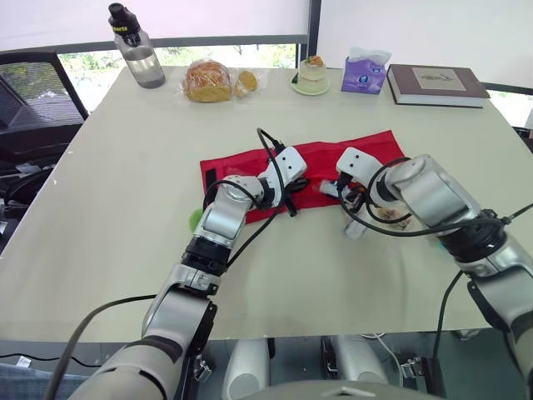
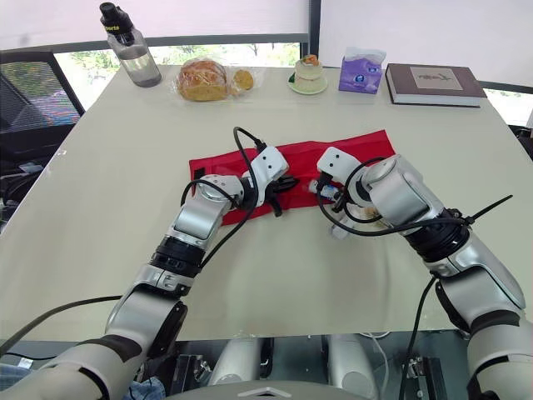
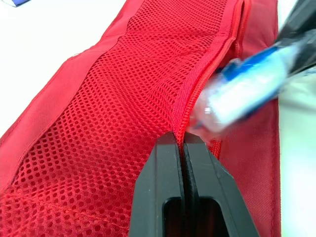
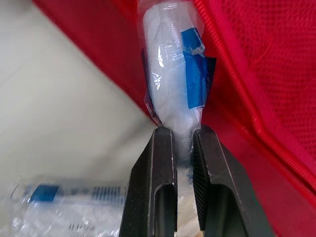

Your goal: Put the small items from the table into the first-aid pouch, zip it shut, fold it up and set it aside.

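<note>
Pouch lies unfolded and flat near the middle of the table, inner side up, so that its mesh pocket can be reached from above.

Left gripper: fingers clenched on the zip edge of the mesh pocket. This grip appears intended to lift the edge and hold the slot open while the other arm loads it.

Right gripper: fingers clamped on the tail of the clear wrapping of a white roll with a blue label. The roll points away from the fingers, nose against the red fabric at the pocket opening. Holding it by the rear end leaves the front free to slide under the mesh. Whether the nose is already inside the pocket cannot be told.

A flat clear packet with blue print lies on the table just beside the right gripper, outside the pouch. A small green item, mostly hidden by the left forearm, lies at the pouch's near left corner.

Bottle, bread, tissue pack and book stand along the far edge, well apart from the pouch.

Assessment: loading is in progress. Zipping, folding and setting aside are not yet done.

Caution: if the pinched edge slips, the slot may close on the roll.
</note>
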